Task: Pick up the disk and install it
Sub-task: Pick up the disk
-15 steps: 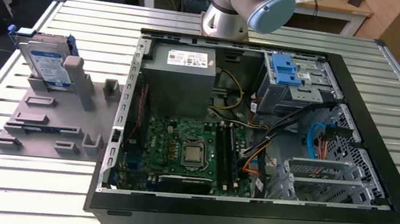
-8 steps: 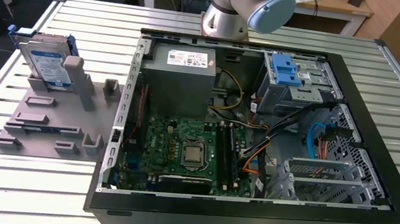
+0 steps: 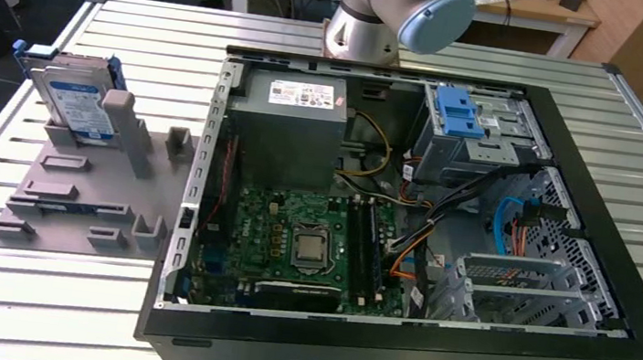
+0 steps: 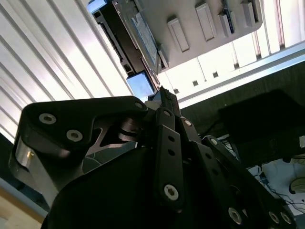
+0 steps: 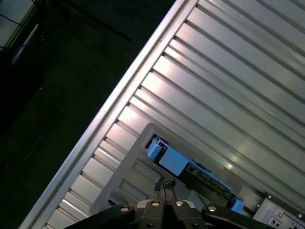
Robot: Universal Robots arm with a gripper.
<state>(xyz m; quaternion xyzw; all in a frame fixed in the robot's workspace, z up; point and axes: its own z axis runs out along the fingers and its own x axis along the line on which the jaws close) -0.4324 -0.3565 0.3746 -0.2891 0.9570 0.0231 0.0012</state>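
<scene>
The disk (image 3: pixel 74 99) stands on edge in a grey holder (image 3: pixel 86 197) at the exterior view's left. Its blue-and-white label faces the front and a blue frame runs round its edges. In the first wrist view my gripper (image 5: pixel 163 183) is shut with nothing between its thin fingertips. It hangs well above the disk (image 5: pixel 177 163) and does not touch it. In the second wrist view the gripper (image 4: pixel 162 91) points toward the disk (image 4: pixel 143 40) and the holder (image 4: pixel 200 28).
An open black computer case (image 3: pixel 601 297) lies on the slatted metal table (image 3: pixel 96 318), with a motherboard, cables and a grey power supply (image 3: pixel 291 130) inside. A drive cage with a blue latch (image 3: pixel 458 116) sits at its far corner. The arm's base (image 3: pixel 372 21) rises behind the case.
</scene>
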